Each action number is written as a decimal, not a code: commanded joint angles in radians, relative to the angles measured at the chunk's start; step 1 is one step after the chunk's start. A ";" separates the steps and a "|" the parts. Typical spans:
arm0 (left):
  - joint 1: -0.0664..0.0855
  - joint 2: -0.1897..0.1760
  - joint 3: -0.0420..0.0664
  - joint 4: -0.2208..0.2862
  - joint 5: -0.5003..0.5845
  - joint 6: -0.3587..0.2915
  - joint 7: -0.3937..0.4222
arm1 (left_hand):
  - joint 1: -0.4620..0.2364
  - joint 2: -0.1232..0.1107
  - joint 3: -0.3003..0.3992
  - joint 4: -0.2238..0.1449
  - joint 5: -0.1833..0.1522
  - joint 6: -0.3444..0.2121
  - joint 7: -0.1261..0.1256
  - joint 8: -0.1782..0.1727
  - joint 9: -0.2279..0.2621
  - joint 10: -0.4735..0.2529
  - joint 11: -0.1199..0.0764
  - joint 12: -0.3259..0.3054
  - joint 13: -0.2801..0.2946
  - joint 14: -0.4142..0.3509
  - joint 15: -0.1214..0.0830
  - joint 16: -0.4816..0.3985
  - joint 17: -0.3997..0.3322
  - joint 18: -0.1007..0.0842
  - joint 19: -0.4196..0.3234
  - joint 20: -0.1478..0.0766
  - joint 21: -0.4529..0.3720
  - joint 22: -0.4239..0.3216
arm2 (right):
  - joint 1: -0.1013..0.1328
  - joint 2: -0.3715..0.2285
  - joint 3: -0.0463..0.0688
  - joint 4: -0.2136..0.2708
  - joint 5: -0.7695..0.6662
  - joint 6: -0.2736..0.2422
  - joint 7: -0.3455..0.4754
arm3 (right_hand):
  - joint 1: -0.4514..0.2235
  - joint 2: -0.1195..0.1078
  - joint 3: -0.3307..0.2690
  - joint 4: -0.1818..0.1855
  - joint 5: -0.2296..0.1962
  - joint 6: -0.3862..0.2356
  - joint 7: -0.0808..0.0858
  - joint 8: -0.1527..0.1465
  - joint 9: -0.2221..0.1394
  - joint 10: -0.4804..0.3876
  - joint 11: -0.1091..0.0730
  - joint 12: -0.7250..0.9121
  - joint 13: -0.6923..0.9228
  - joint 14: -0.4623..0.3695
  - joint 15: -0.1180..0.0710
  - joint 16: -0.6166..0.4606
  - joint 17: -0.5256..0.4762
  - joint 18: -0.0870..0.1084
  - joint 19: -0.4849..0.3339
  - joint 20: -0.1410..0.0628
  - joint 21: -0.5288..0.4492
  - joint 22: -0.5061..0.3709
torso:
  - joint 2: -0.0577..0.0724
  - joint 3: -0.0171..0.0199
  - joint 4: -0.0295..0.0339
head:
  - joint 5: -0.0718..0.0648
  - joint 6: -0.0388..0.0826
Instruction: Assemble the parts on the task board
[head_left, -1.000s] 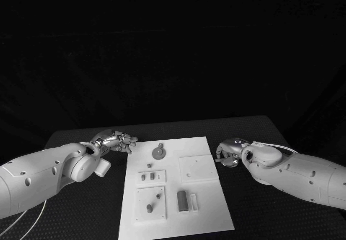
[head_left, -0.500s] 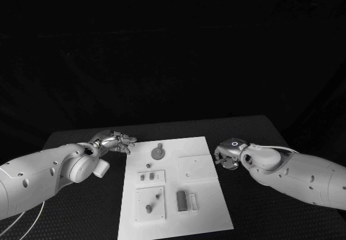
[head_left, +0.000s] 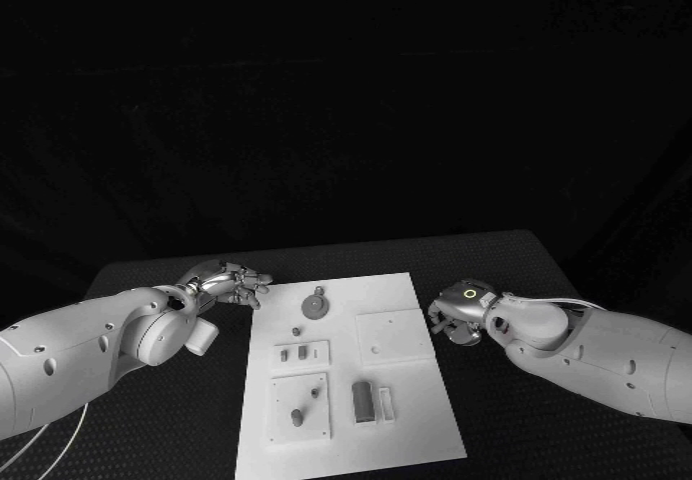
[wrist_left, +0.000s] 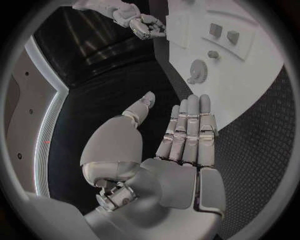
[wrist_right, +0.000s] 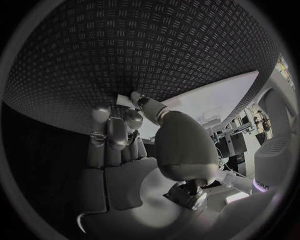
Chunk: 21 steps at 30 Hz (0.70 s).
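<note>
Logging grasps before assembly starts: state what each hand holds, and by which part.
Left hand: nothing held, fingers extended and bare. Right hand: fingers curled beside the task board's edge; whether they hold anything cannot be told.

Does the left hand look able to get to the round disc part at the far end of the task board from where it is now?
Probably yes. The left hand hovers off the task board's far left corner, fingers apart and holding nothing. Only bare board lies between it and the round disc part; the right hand is at the opposite edge.

right hand (head_left: 456, 318) | fingers hidden by wrist | grasp unclear
</note>
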 joint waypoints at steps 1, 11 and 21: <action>0.001 0.001 0.000 0.001 -0.003 0.012 0.005 | -0.004 0.006 0.000 0.004 -0.003 -0.005 -0.002 0.006 -0.001 -0.005 0.000 0.001 0.001 -0.004 0.000 -0.006 0.002 0.011 -0.005 0.003 -0.004 0.000 | -0.007 -0.006 -0.010 0.009 -0.030 0.015 0.052 | -0.008 -0.008 0.005 0.005 0.002 0.027 0.006 0.007 0.002 0.008 0.000 0.007 0.000 0.006 0.001 0.002 0.002 0.008 0.006 -0.002 0.001 0.016 | 0.000 0.0003 0.0005 | -0.001 0.000; 0.001 0.002 0.000 0.002 -0.003 0.012 0.004 | -0.004 0.006 0.000 0.004 -0.003 -0.006 -0.002 0.006 -0.001 -0.005 0.000 0.001 0.001 -0.004 0.000 -0.006 0.002 0.011 -0.005 0.003 -0.004 0.000 | 0.003 -0.015 -0.027 0.023 -0.031 0.053 0.058 | -0.017 -0.038 0.021 0.005 0.002 -0.033 0.001 -0.027 -0.015 -0.003 -0.002 0.017 -0.002 -0.010 0.000 -0.009 -0.023 0.008 0.003 -0.003 -0.007 0.015 | 0.000 -0.0013 0.0000 | -0.002 0.002; 0.001 -0.001 0.000 0.001 -0.003 0.012 0.002 | -0.003 0.006 -0.001 0.003 -0.003 -0.006 -0.002 0.006 -0.001 -0.005 0.000 0.001 0.001 -0.004 0.000 -0.006 0.002 0.011 -0.005 0.003 -0.004 0.000 | 0.004 -0.024 -0.029 0.021 -0.050 0.019 0.020 | -0.016 -0.077 0.025 0.004 0.002 -0.145 -0.006 -0.079 -0.050 -0.024 -0.009 0.022 -0.007 -0.037 -0.005 -0.018 -0.046 0.008 -0.006 -0.002 -0.016 0.016 | 0.000 -0.0010 0.0009 | -0.005 0.002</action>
